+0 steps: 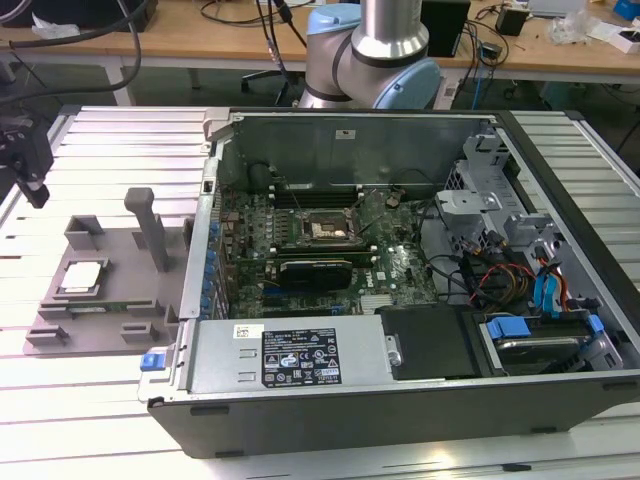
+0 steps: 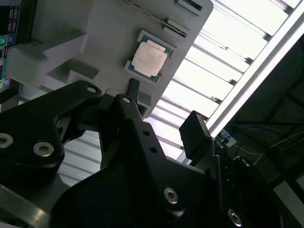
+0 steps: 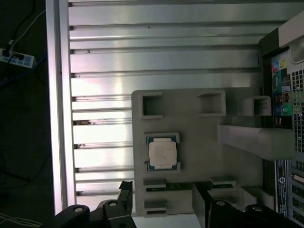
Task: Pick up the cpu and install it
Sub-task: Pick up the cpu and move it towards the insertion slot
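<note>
A slatted metal table carries an open computer case lying on its side, which takes up the middle of the exterior view. The arm's silver and pale blue base stands at twelve o'clock behind it. Inside the case the green motherboard lies flat, with the square black socket near its centre. At about nine o'clock from the case, just beside its wall, a grey plastic tray sits on the table, with an upright post and several small pockets moulded into it. The black gripper hangs above the table at about eleven o'clock from the tray, apart from it. In both wrist views its two fingers stand spread apart with nothing between them, and the tray shows in the gap. The cpu lies flat in a square recess of the tray, silvery top up, at about nine o'clock from the post. It shows beyond the fingertips in both wrist views, and nothing touches it.
</note>
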`<state>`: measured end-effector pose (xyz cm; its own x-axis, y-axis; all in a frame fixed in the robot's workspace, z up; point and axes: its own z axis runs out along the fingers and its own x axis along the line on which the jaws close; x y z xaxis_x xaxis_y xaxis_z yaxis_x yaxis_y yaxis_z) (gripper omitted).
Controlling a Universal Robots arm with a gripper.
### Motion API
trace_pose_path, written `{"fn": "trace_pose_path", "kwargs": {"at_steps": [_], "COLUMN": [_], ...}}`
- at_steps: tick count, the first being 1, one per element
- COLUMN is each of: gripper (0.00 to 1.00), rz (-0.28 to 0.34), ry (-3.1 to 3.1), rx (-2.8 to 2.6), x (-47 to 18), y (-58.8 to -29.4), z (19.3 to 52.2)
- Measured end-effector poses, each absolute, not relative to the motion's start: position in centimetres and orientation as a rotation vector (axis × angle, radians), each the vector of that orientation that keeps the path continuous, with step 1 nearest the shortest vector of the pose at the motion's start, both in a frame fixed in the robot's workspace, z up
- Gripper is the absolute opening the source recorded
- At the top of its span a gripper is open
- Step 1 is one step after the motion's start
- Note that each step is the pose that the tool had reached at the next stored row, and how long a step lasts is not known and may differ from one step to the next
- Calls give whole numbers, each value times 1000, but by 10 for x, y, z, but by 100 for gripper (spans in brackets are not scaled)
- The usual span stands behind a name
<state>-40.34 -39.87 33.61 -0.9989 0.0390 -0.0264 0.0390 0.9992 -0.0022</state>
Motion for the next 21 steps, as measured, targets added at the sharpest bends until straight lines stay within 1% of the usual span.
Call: {"fn": "trace_pose_path", "kwargs": {"at_steps": [21], "gripper": [62], "rz": [-4], "ry": [3115], "rx": [61], "x": [-403], "y": [-399], "z": [326]}}
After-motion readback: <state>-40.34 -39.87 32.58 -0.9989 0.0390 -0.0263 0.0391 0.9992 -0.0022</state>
